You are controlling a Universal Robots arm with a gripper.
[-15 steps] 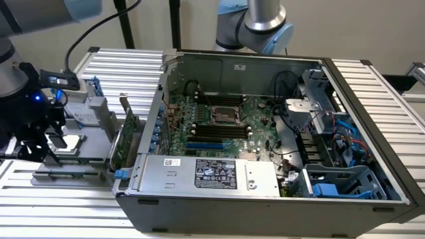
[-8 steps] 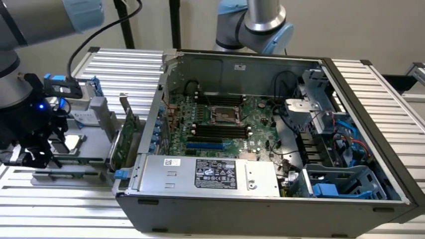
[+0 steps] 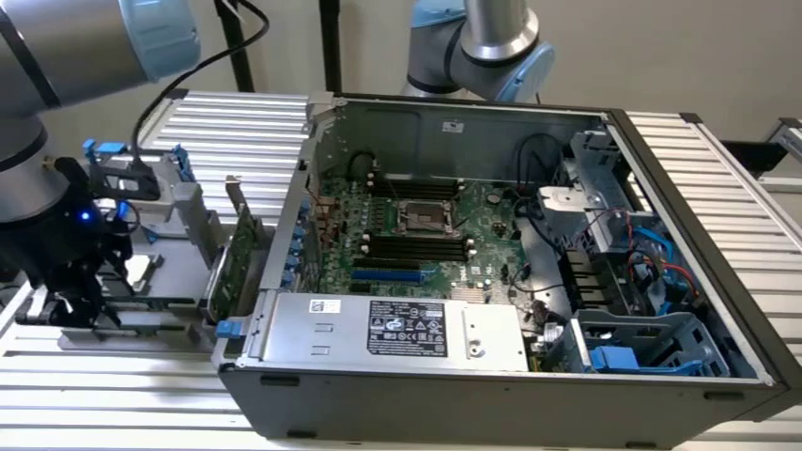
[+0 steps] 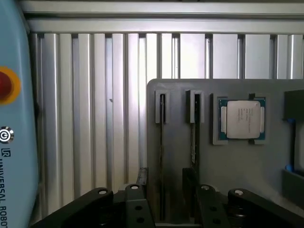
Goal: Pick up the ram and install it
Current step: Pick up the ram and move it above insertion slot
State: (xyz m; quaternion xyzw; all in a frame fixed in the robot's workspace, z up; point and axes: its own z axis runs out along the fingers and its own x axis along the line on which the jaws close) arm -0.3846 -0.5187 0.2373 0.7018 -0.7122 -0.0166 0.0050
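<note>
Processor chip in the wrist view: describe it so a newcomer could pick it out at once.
On the ribbed metal table lies a flat gray tray with two narrow slots. Beside those slots sits the processor chip, flat in its own recess. It alone is square, with a silver top and green border.

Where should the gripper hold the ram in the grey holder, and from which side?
I would grip the ram by its two flat faces at mid-length, coming straight down from above. It stands on edge in a narrow slot of the grey holder, so only its thin top edge is free.
</note>
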